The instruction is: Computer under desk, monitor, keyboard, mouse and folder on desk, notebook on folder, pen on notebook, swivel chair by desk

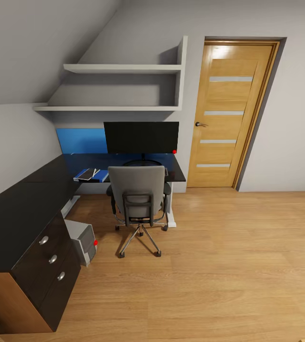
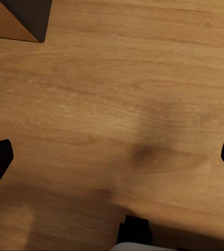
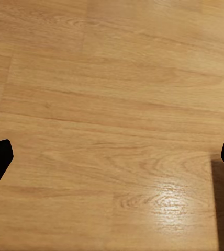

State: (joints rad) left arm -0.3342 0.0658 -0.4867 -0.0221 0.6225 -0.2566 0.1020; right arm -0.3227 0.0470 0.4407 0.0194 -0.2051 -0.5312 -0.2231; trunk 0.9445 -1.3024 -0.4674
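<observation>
Desk corner in view, both grippers spread wide, empty, over wood floor.
Monitor (image 1: 141, 137) on desk (image 1: 24, 209); swivel chair (image 1: 138, 199) tucked in front; folder (image 1: 91, 175) on desk left of chair; computer (image 1: 82, 241) on floor by the drawers.

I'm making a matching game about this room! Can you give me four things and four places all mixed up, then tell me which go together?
Things:
1. monitor
2. computer
3. swivel chair
4. folder

Places:
A. on the floor beside the drawer block
B. lying flat on the desk, left of the chair's back
C. standing on the desk below the shelves
D. on the floor in front of the monitor

Pairs: 1-C, 2-A, 3-D, 4-B
</observation>
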